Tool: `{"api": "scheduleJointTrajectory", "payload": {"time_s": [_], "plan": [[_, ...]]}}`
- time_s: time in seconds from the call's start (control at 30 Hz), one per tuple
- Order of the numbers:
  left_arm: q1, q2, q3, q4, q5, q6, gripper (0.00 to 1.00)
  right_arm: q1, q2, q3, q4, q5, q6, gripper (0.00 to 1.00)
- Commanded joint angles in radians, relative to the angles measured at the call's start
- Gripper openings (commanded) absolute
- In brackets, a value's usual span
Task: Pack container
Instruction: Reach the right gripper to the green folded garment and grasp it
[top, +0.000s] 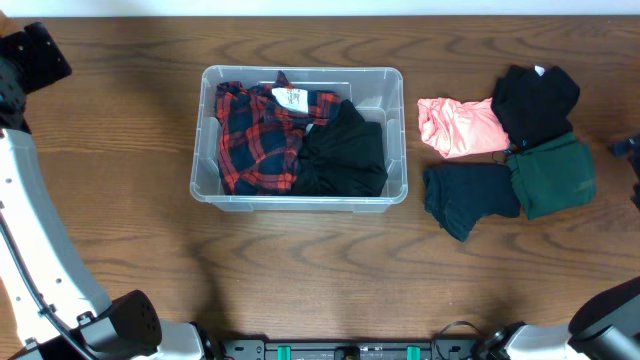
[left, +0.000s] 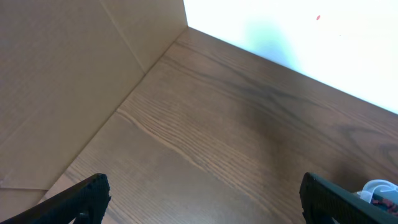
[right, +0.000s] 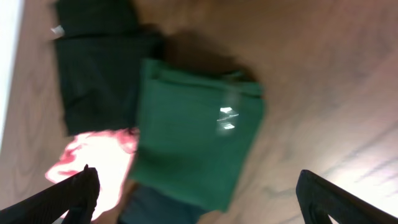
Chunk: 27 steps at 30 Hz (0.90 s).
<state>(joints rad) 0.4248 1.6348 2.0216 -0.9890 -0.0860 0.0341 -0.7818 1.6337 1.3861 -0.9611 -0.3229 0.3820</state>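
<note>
The clear plastic container (top: 205, 172) stands mid-table and holds a red-and-navy plaid shirt (top: 252, 140) and a black garment (top: 343, 150). To its right lie a pink garment (top: 460, 126), a black garment (top: 537, 100), a green folded garment (top: 555, 175) and a navy garment (top: 468, 197). My right gripper (right: 198, 196) is open and empty, above the green garment (right: 193, 134), with the pink (right: 93, 162) and black (right: 99, 81) ones beside it. My left gripper (left: 200, 198) is open and empty over bare table at the far left corner; the container's corner (left: 376, 188) shows at the edge.
A cardboard wall (left: 62, 74) stands to the left of the table's corner and a white wall (left: 298, 31) runs behind it. The left arm (top: 30, 230) curves along the left table edge. The arm bases sit at the front edge.
</note>
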Motion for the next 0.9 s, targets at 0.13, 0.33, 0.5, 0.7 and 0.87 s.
{"api": "scheduleJointTrajectory", "payload": {"time_s": [0.13, 0.33, 0.5, 0.7, 0.87], "plan": [[0.004, 0.008, -0.006, -0.002, -0.012, 0.006, 0.98, -0.059, 0.14, -0.139, 0.115, -0.134, -0.174, 0.99], [0.004, 0.008, -0.006, -0.002, -0.012, 0.006, 0.98, -0.051, 0.267, -0.224, 0.245, -0.247, -0.254, 0.99], [0.004, 0.008, -0.006, -0.002, -0.012, 0.006, 0.98, -0.035, 0.335, -0.229, 0.288, -0.309, -0.264, 0.99], [0.004, 0.008, -0.006, -0.002, -0.012, 0.006, 0.98, 0.002, 0.366, -0.231, 0.313, -0.302, -0.261, 0.87], [0.004, 0.008, -0.006, -0.002, -0.012, 0.006, 0.98, 0.035, 0.366, -0.231, 0.351, -0.241, -0.221, 0.79]]}}
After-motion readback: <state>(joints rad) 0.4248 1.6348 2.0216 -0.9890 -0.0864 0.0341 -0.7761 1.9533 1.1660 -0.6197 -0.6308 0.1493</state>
